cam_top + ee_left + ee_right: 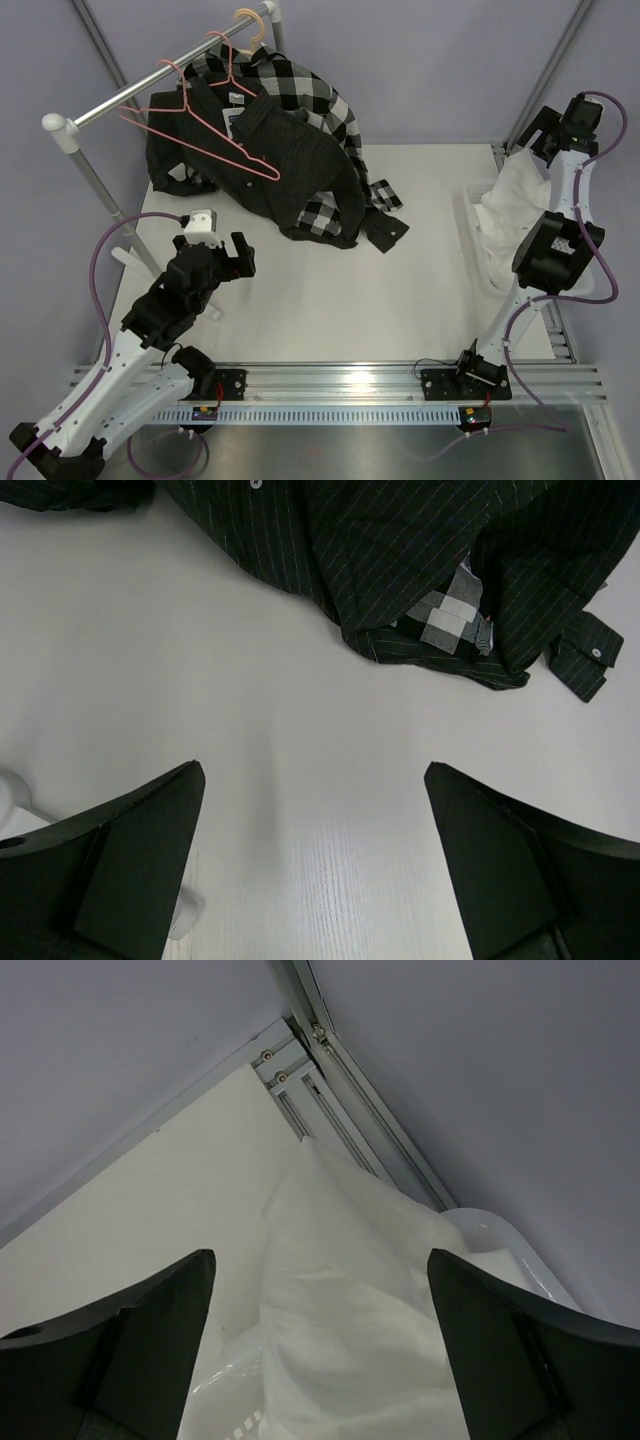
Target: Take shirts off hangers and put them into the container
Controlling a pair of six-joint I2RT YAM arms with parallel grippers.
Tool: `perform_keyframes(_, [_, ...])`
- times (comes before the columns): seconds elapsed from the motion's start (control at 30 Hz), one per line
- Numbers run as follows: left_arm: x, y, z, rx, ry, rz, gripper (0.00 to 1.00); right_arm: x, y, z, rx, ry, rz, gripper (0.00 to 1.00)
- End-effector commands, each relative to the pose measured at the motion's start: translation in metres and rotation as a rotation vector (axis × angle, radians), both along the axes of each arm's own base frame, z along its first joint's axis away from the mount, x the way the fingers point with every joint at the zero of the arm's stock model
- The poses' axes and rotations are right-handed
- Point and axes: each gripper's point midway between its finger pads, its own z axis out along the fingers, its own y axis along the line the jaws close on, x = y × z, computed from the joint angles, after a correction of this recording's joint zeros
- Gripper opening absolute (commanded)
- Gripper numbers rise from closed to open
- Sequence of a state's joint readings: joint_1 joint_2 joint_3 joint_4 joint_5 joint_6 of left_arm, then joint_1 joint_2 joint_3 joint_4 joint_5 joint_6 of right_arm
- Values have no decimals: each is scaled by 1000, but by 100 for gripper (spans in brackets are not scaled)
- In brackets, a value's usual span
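Note:
A dark striped shirt (pixel 290 165) and a black-and-white check shirt (pixel 310 95) lie heaped together, trailing from the rail onto the table at the back left. Two pink hangers (pixel 215 125) and a beige hanger (pixel 252 25) hook over the rail. My left gripper (pixel 243 255) hovers open over bare table, just short of the dark shirt (pixel 420 550); nothing sits between its fingers. A white shirt (pixel 515 195) is bunched in the container (pixel 472 235) at the right edge. My right gripper (pixel 537 135) stands open above the white shirt (pixel 350 1310), holding nothing.
The silver rail (pixel 160 80) runs diagonally at the back left on a white-capped post (pixel 60 130). A dark cuff (pixel 388 228) sticks out toward the table's middle. An aluminium frame post (pixel 350 1070) runs close behind the container rim (pixel 510 1250).

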State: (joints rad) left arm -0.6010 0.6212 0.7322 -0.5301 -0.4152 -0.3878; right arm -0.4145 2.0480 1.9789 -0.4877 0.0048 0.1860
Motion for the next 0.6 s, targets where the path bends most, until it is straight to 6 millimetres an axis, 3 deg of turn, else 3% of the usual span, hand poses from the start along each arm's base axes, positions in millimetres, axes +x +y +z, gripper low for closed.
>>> perform_keyframes(0.0, [3, 0, 11, -14, -35, -2, 99, 9, 7, -7, -2, 29, 86, 97])
perform_keyframes(0.23, [4, 0, 8, -6, -24, 2, 99, 16, 8, -45, 27, 101, 127, 94])
perform_keyframes(0.37, [4, 0, 7, -5, -23, 2, 99, 17, 8, -55, 33, 110, 129, 83])
perform_keyframes(0.57, [4, -1, 7, -7, -22, -2, 99, 17, 6, -60, 34, 104, 113, 40])
